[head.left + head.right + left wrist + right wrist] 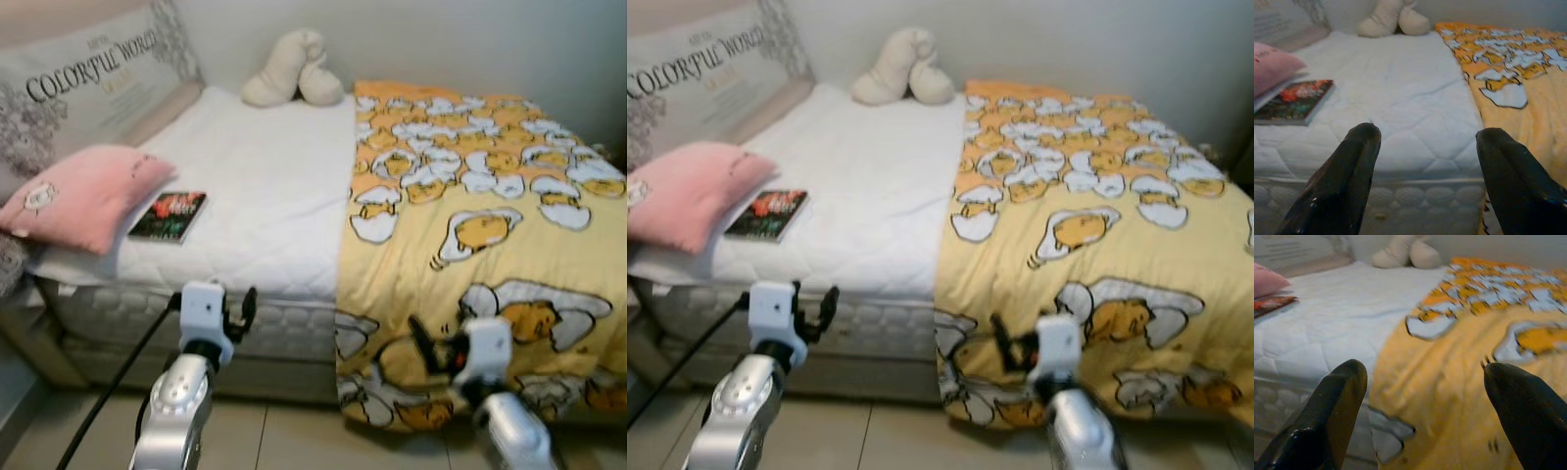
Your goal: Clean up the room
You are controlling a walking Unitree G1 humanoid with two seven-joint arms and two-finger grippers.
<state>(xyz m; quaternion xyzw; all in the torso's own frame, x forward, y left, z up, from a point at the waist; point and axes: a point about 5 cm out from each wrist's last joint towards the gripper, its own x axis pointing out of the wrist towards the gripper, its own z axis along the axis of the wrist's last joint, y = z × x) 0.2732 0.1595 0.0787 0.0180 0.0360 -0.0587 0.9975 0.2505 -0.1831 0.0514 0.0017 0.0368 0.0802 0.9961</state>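
Hovering at bed (255, 186) edge, both wide open & empty: left tool (238, 315) below book (168, 216) by pink pillow (83, 194); right tool (431, 349) against yellow blanket (470, 215).

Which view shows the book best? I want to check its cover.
The left eye view: the book lies whole beside the pink pillow. Right eye matches; left wrist shows it blurred; right wrist catches an edge.

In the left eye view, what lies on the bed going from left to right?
Pink pillow → book → bare white mattress → yellow blanket with egg cartoons. The cream plush toy sits at the far edge by the wall, above where mattress and blanket meet, so I leave it out of the order.
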